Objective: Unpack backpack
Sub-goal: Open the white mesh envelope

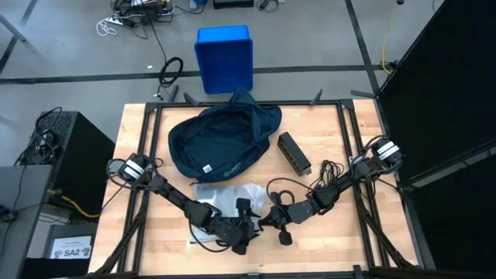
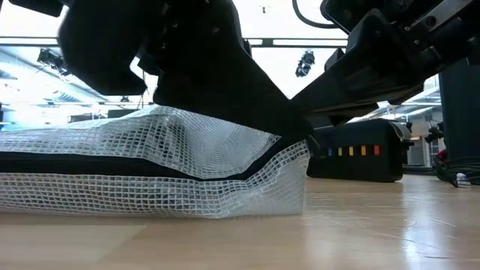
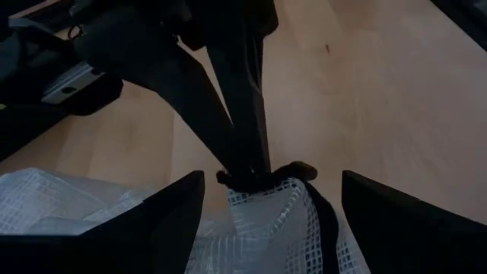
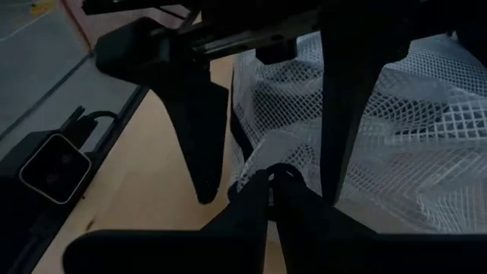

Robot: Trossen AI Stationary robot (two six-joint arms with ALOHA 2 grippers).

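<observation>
step: one item is out of the backpack, a clear mesh pouch with dark trim, lying on the tabletop; looks like a handover or release of it between the two arms.
right gripper: fingers together, clamped on the pouch's dark-edged corner; in the right wrist view the tips pinch right at the mesh edge.
left gripper: fingers wide apart, straddling the same corner and the right tips; touching nothing that I can see.
pouch: mostly flat on the tabletop behind the left fingers, the pinched corner slightly raised.
backpack: beyond both grippers, toward the far edge of the tabletop, slumped, mouth looks open; well apart from either set of fingers.
other: dark box with coloured dots beside the backpack, past the right arm; blue bin on the floor beyond the tabletop.
next (judgement): either the left closes on the corner or the right lets go; then both clear the pouch and go back to the backpack mouth. Contents not visible from here.
risk: thin limp mesh, could snag on the tips at release.
</observation>
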